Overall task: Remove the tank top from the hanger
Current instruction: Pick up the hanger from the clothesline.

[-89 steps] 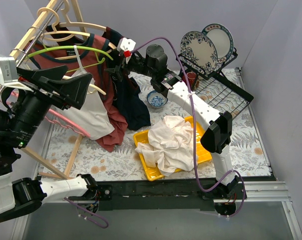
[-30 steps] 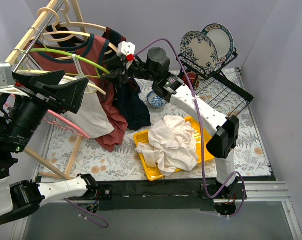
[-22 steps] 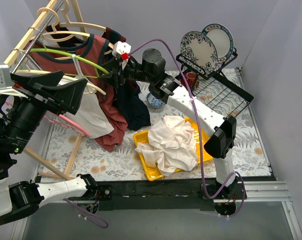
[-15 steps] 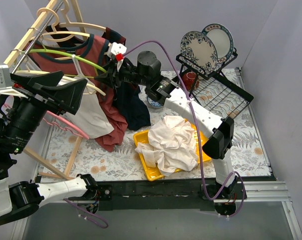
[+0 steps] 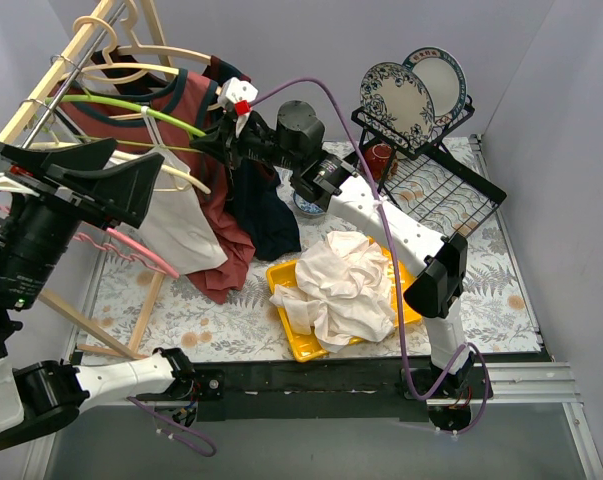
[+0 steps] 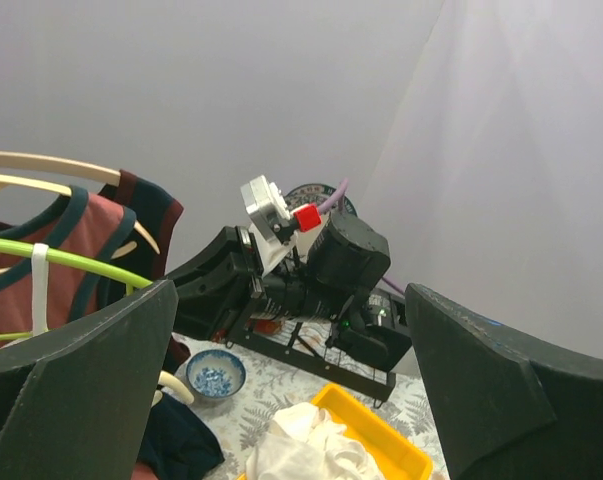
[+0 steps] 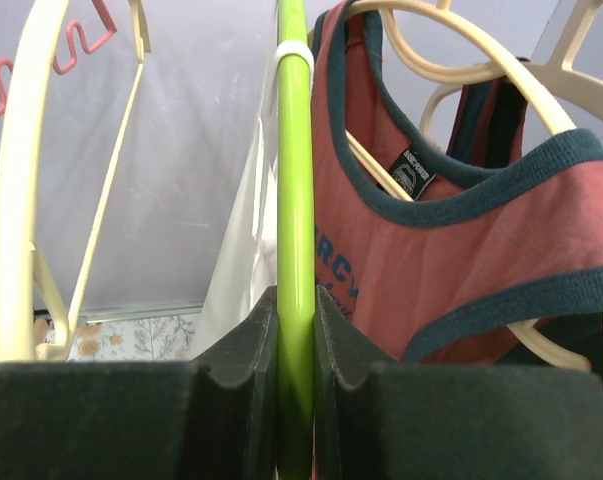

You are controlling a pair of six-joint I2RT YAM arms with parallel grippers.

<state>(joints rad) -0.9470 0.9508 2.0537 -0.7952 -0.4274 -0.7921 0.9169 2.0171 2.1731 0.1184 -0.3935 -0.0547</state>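
At the far left corner of the counter, a wooden rack is shown carrying several hangers. The green hanger is clamped between the fingers of the right hand, which is clenched on its bar. A white strap is looped over that bar farther along, and the white tank top is hung from it, draped down toward the near edge. Just beside it, a maroon tank top with navy trim is carried on a cream hanger, whose arm is passed through the neckline. A navy garment is hung behind the maroon one, below the right wrist, and a pink hanger is seen lower on the rack.

The left hand is held released, its fingers spread wide with nothing between them, raised near the left edge and apart from the garments.

A yellow tray heaped with crumpled white cloth is placed toward the middle of the near edge. A dish rack holding two patterned plates is set at the far right corner. A blue bowl is placed between the garments and the dish rack.

In the overhead view, part of the white tank top is masked by the left hand, and the bowl is partly covered by the right arm. The hook of the green hanger cannot be made out, and the left arm is cut off by the frame edge.
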